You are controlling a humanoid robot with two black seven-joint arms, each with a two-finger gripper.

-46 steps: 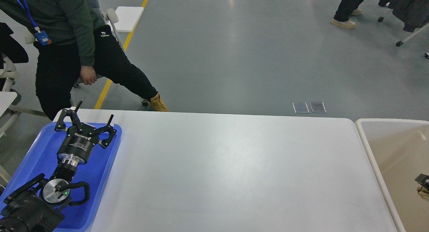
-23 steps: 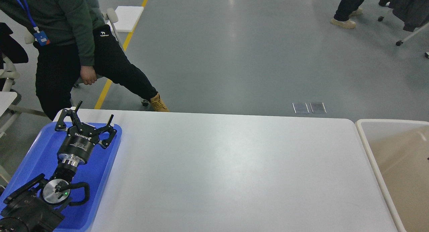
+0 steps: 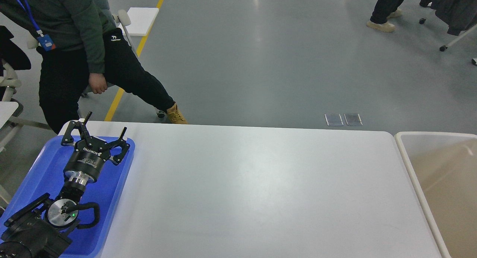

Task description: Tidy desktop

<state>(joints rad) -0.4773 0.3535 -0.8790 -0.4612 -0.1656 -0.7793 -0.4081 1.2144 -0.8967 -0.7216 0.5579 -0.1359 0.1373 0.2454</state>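
The desktop (image 3: 261, 187) is a wide, smooth white table top with rounded corners that fills the lower half of the head view; I see no loose objects on it. My left gripper (image 3: 105, 124) is open and empty, its two fingers spread wide above the far end of the blue tray (image 3: 41, 172) at the desktop's left edge. My right arm and gripper are out of view.
A beige white-rimmed bin (image 3: 410, 165) stands against the desktop's right edge. A person in dark clothes (image 3: 74, 57) sits close behind the far left corner, beside chairs. Grey floor lies beyond the far edge.
A dark part that showed inside the bin at the right edge one second ago has left the view. My left arm has not moved.
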